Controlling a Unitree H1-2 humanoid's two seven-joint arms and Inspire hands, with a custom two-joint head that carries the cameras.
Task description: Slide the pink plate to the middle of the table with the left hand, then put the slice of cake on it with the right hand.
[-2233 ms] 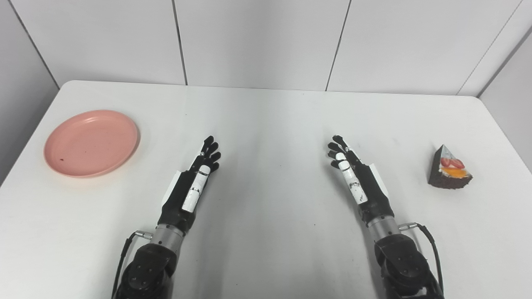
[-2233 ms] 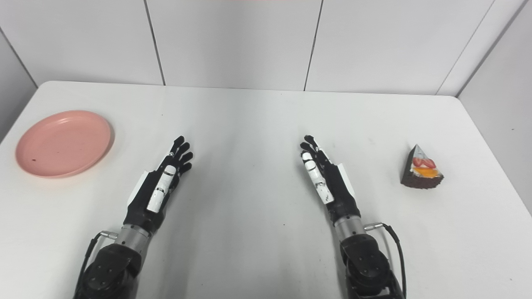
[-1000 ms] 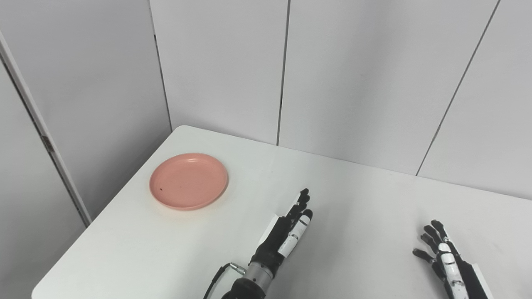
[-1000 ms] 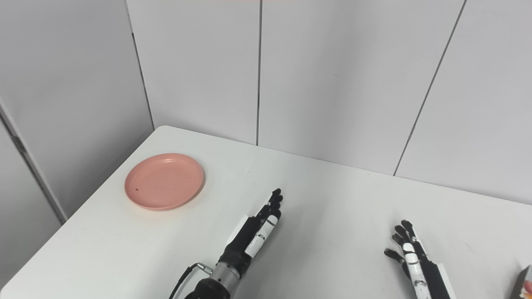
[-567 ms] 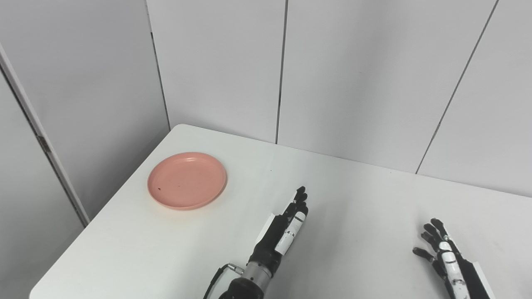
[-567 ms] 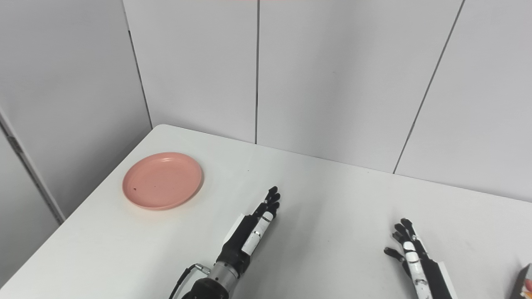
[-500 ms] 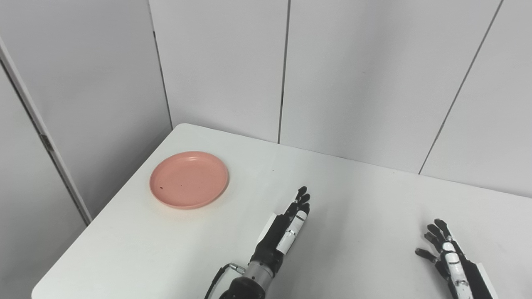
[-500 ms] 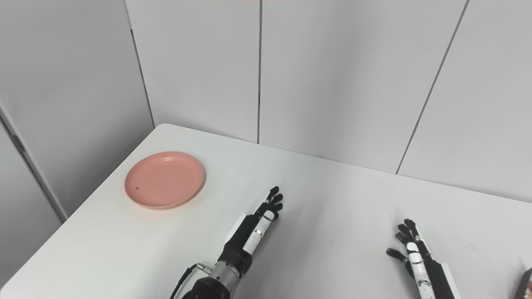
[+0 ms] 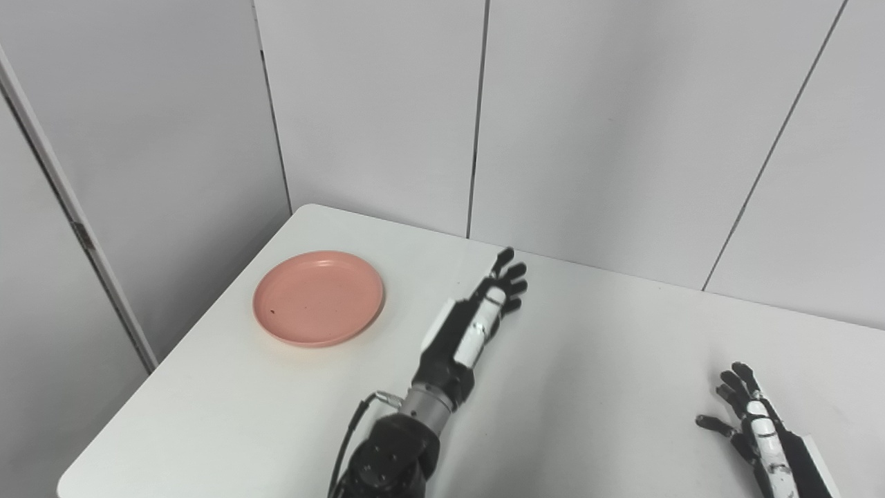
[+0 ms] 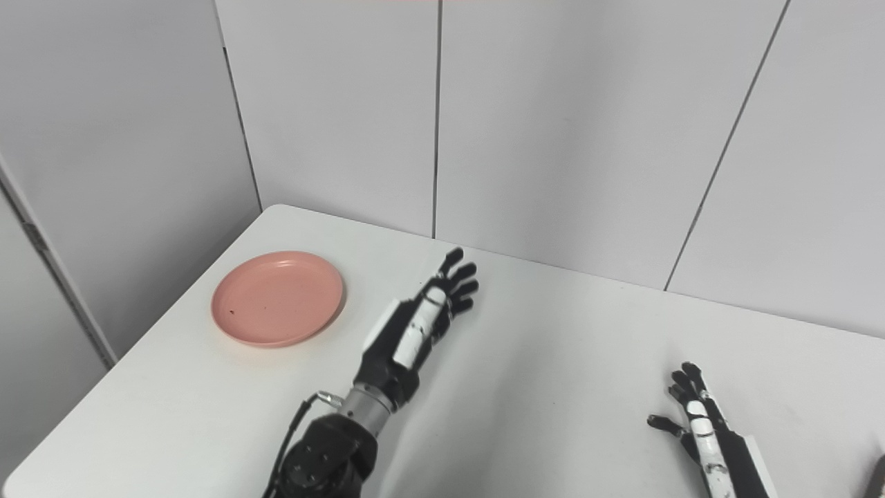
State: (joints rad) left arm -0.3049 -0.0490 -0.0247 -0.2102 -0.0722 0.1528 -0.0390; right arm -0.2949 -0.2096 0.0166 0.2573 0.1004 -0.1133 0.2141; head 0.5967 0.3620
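Note:
The pink plate (image 9: 318,298) lies flat near the table's left edge, toward the far corner. My left hand (image 9: 477,318) is raised above the table to the right of the plate, fingers spread and open, holding nothing. My right hand (image 9: 760,432) rests low at the bottom right, open with fingers apart, partly cut off by the picture's edge. Only a dark sliver of the cake slice (image 10: 878,474) shows at the right border of the right eye view.
The white table (image 9: 608,360) ends at a rounded far-left corner close to the plate. Grey wall panels (image 9: 588,124) stand directly behind the table and along its left side.
My left hand has lifted, now level with the plate, its fingers spreading. The right hand has stayed put. The camera swung left and upward earlier, putting the cake nearly out of view.

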